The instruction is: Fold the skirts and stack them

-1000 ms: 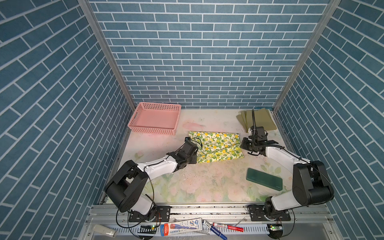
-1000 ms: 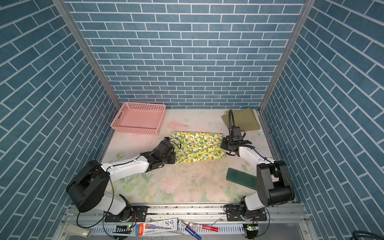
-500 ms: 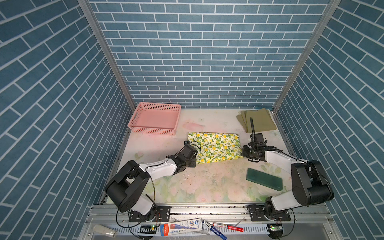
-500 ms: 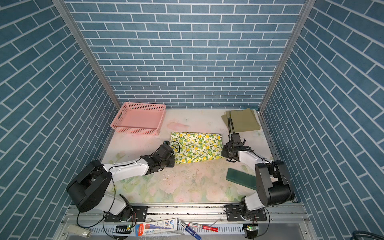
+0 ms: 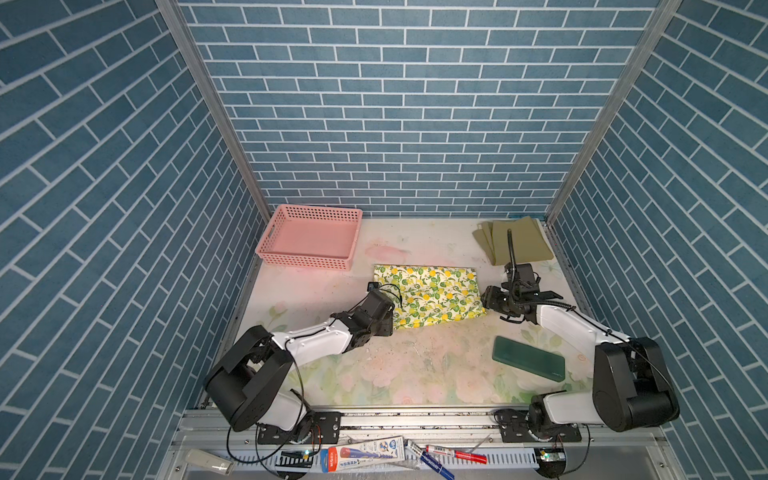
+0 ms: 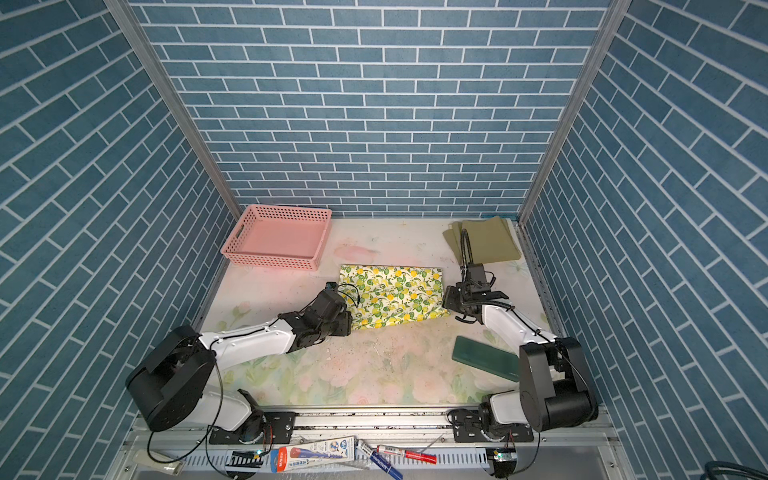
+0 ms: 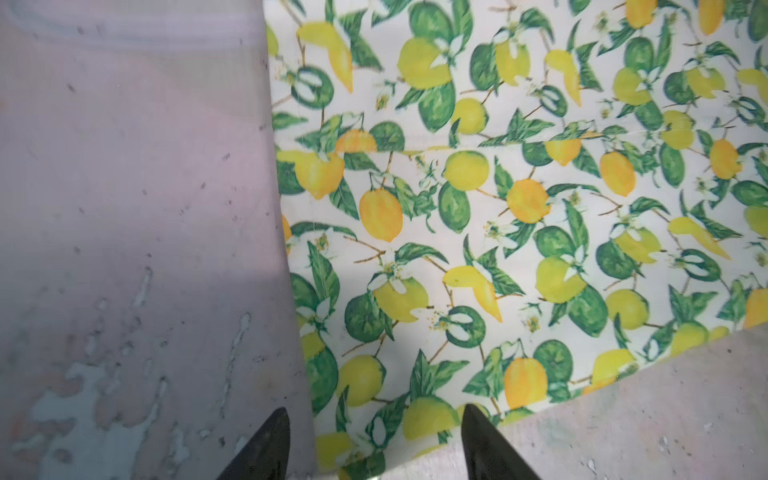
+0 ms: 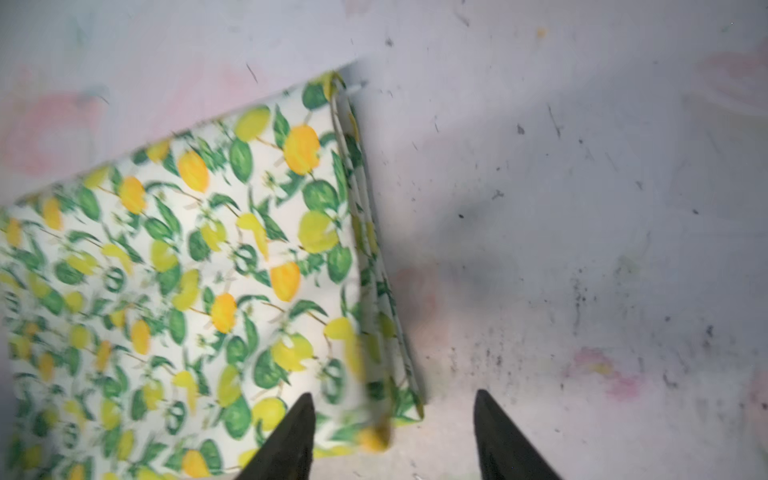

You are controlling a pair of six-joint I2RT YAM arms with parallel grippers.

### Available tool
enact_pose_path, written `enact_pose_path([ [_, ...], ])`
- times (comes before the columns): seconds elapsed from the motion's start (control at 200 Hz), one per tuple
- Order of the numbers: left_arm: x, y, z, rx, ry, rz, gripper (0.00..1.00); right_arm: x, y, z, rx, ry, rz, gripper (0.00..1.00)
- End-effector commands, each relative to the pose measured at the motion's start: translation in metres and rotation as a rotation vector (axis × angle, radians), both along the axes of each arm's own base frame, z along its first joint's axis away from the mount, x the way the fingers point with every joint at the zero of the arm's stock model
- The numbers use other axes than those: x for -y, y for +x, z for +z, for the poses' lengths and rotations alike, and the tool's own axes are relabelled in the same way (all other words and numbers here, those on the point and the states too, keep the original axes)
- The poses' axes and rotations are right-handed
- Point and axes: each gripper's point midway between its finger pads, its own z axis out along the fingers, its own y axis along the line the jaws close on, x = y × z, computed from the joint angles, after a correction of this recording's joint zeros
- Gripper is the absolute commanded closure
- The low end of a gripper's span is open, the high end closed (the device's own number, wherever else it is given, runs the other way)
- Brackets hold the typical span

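Note:
The lemon-print skirt (image 5: 428, 297) lies folded flat in the middle of the table in both top views. My left gripper (image 7: 374, 411) is open, its fingertips (image 7: 279, 419) straddling the skirt's near left corner (image 7: 353, 449), which lies flat. My right gripper (image 8: 393, 395) is also open over the near right corner (image 8: 399, 411), where the cloth is blurred between the fingers. In a top view the left gripper (image 5: 390, 321) and right gripper (image 5: 487, 300) sit at the skirt's two sides. The olive green skirt (image 5: 515, 243) lies folded at the back right.
A pink perforated basket (image 5: 303, 261) stands at the back left. A dark green flat block (image 5: 528, 363) lies near the right arm's base. The brick-pattern walls enclose three sides. Pens and a tube (image 5: 365, 451) lie on the front rail.
Both grippers, shut on the lemon skirt's near corners before, drew them toward the front, laid the cloth flat, and have now opened and let go.

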Motion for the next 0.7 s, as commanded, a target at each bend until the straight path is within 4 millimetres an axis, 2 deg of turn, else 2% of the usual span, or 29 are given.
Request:
enact_pose_path([
  [0.0,0.000,0.010,0.025,0.061,0.026,-0.008,0.29,-0.003,0.009,0.016,0.022,0.018,0.007,0.32],
  [0.16,0.006,0.019,0.033,0.070,0.044,-0.024,0.25,-0.007,0.023,0.021,0.029,0.098,0.010,0.28],
  [0.3,0.002,0.035,0.022,0.025,0.077,-0.006,0.24,-0.009,0.037,0.002,-0.030,0.154,0.023,0.27],
  [0.45,0.000,0.054,0.009,-0.015,0.063,0.011,0.24,-0.009,0.041,-0.019,-0.066,0.165,0.021,0.28],
  [0.695,-0.004,0.077,-0.020,-0.082,0.074,0.030,0.24,-0.011,0.041,-0.048,-0.130,0.191,0.028,0.37],
])
